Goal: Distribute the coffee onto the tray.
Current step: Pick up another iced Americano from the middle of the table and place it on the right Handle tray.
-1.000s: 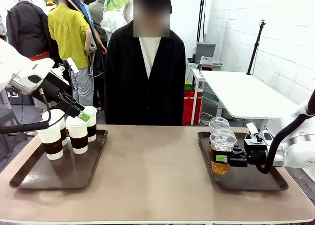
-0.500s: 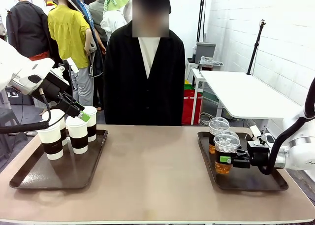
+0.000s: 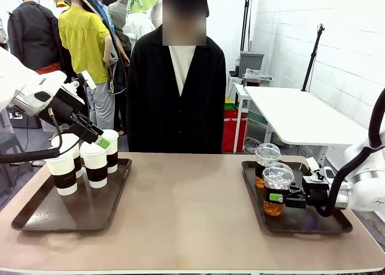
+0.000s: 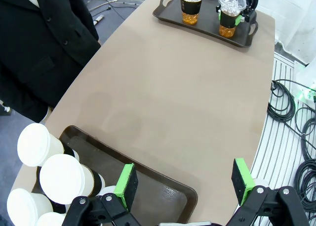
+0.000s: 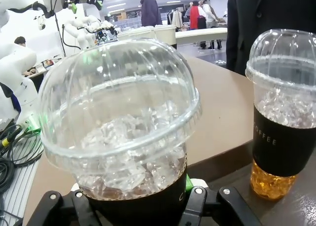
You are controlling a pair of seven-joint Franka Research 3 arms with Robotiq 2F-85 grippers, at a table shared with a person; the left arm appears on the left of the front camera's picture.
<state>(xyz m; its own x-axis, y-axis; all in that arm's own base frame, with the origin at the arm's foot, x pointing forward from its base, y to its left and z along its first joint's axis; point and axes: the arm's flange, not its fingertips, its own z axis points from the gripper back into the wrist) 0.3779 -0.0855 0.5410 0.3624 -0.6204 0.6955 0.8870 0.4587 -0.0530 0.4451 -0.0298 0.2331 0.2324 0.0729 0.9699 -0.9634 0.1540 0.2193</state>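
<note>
R tray (image 3: 337, 225): 2 iced coffees; R hand (image 3: 278, 197) clamped on near iced cup (image 3: 275, 191). L tray (image 3: 36, 218): paper cups (image 3: 95, 163); L hand (image 4: 185, 184) jaws apart.

White arms w/ black cables looping at wrists, black grippers: left gripper (image 3: 106, 141), right gripper (image 3: 275, 197), green pads. Person (image 3: 177, 94) in black coat over white top.

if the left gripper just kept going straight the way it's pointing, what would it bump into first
Probably the table itself. The left gripper hangs open over the tray's bare end, beside the white paper cups, pointing down at a slant, out past it toward the middle of the table. Depth is hard to judge, so it might land on the near tray instead.
</note>
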